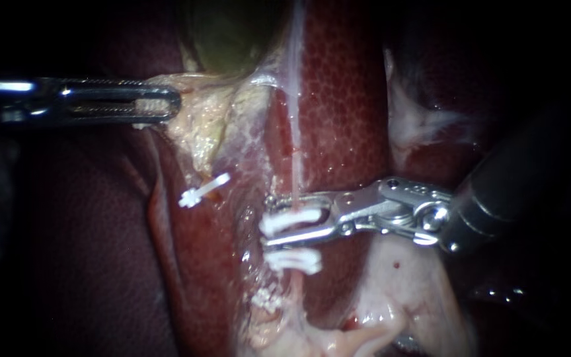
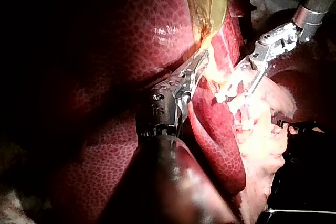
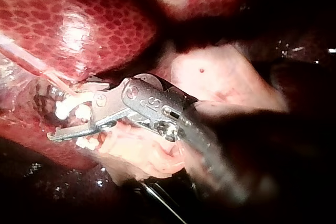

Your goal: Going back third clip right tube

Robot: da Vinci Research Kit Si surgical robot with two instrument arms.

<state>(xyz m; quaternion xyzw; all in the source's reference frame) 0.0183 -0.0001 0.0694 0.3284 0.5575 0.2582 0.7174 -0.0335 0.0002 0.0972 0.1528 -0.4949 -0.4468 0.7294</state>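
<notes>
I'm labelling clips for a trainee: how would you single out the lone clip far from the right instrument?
From the greenish gallbladder at the top, follow the pale tissue downward. Left of the thin whitish tube sits one small white clip. It lies tilted and alone, whereas the other clips stack at the right instrument.

The endoscope sits close over the white clips [image 1: 295,261] and faces them squarely, with liver [image 1: 345,99] on both sides of them and the gallbladder [image 1: 226,33] beyond. The left wrist camera looks from farther back along the left instrument [image 2: 202,59] toward the clips [image 2: 223,98], taking in the gallbladder as well. The right wrist camera looks from very near, from behind the right instrument [image 3: 58,116], at the clips [image 3: 65,109]. All three views share the clips and the right instrument beside them.
</notes>
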